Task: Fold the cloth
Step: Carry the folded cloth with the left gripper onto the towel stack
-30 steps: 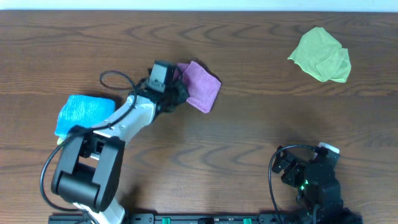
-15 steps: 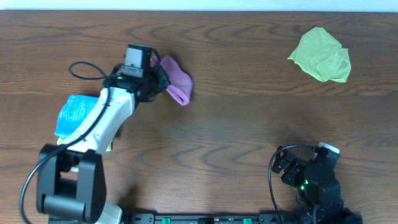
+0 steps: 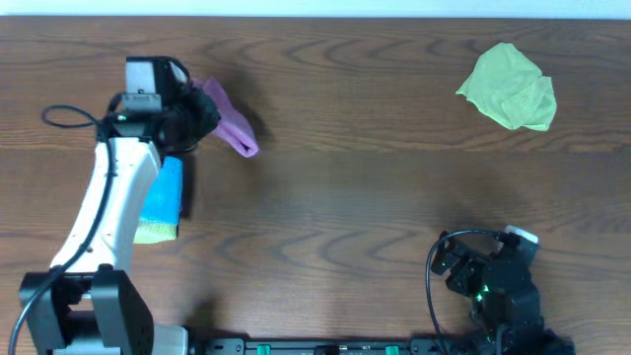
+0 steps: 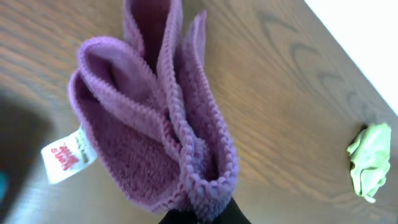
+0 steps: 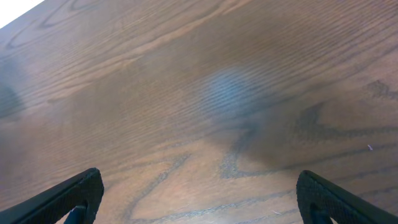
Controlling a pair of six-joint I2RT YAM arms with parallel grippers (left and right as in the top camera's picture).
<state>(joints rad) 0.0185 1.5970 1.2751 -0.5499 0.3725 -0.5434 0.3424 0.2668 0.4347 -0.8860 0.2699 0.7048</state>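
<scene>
- Noted left gripper (image 3: 200,116) at upper left of the overhead view, pinched shut on one end of the cloth (image 3: 233,125).
- Seen from above as a narrow purple-pink bunch, slanting from the fingers down toward the right, over the dark wooden table (image 3: 345,197).
- Cannot tell whether the free end touches the wood or hangs just above it.
- In the left wrist view, filling the middle and left of the frame: soft folds gathered together, stitched edges running side by side down to the black fingertips at the bottom edge.
- Spotted a small white label (image 4: 65,155) with red print at the lower left of the bunch.
- Logged a bright blue cloth (image 3: 165,189) at left of the overhead view, just below the gripper, partly hidden under the white left arm (image 3: 99,217); a strip of yellow-green showing at its lower end.
- Logged a lime-green cloth (image 3: 508,87), crumpled, at upper right of the overhead view, well apart from the purple one; also small at the right edge of the left wrist view.
- Found right gripper (image 5: 199,196) at lower right of the overhead view, parked near the table's front edge.
- Fingers spread wide at both lower corners of the right wrist view, holding nothing, only bare wood grain between them.
</scene>
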